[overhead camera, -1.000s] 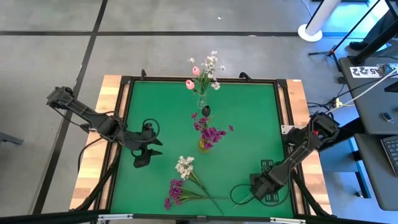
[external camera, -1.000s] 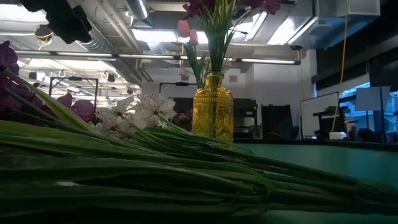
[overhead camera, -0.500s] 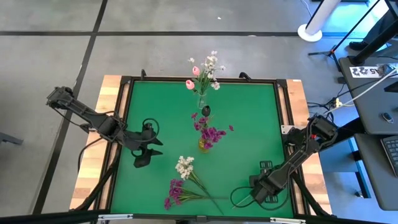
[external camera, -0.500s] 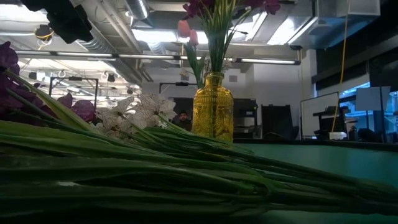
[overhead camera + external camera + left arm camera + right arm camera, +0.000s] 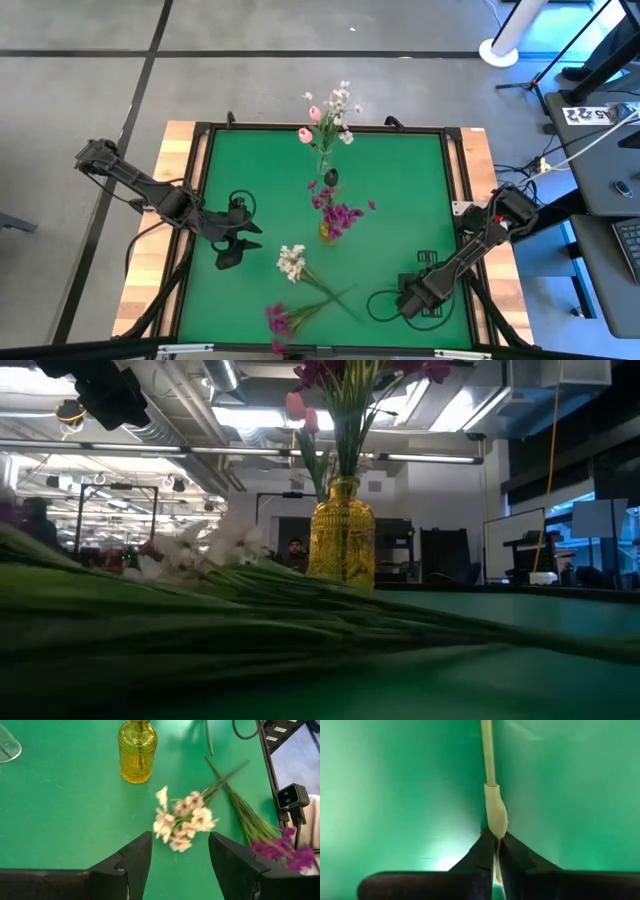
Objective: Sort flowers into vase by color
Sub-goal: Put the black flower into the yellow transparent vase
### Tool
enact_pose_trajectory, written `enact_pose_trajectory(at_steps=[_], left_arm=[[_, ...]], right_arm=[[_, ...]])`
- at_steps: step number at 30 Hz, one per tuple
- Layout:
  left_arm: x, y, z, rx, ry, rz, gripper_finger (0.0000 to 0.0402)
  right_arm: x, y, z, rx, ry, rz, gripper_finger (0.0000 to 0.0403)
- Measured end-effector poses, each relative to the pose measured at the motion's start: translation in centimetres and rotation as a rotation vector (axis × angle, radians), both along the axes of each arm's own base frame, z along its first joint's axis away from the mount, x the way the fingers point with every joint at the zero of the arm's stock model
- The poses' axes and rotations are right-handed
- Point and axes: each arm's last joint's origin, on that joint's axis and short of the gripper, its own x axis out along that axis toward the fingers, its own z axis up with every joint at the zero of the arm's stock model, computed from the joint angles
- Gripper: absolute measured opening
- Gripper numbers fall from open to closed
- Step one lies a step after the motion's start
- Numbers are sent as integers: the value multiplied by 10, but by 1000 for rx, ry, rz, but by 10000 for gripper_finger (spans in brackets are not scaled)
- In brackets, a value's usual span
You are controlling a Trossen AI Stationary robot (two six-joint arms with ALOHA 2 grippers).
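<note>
Purple flowers (image 5: 340, 212) in yellow vase (image 5: 137, 751); right gripper (image 5: 495, 851) clenched on a pale stem (image 5: 489, 767); left gripper (image 5: 180, 865) agape.

Matt green mat (image 5: 400, 190); glossy ribbed amber glass vase (image 5: 137, 750).

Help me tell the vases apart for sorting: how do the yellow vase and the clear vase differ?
The yellow vase is amber glass near the mat's middle and holds purple flowers. The clear vase stands by the far edge with pink tulips and white blossoms. Both stand upright.
</note>
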Motion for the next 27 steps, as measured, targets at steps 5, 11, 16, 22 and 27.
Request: enact_pose_trajectory(at_steps=[5,11,16,22,27], left_arm=[[0,0,0,0,-1,2,191],[0,0,0,1,-7,6,191],[5,-2,6,-33,-76,5,191],[14,-8,21,-84,-250,-50,191],[17,-13,33,-95,-372,-125,191]], right_arm=[[8,-4,24,-109,12,40,6],[14,-4,68,-271,26,77,7],[27,1,101,-337,-139,126,6],[49,-3,134,-381,-346,157,3],[64,-11,155,-399,-443,171,2]])
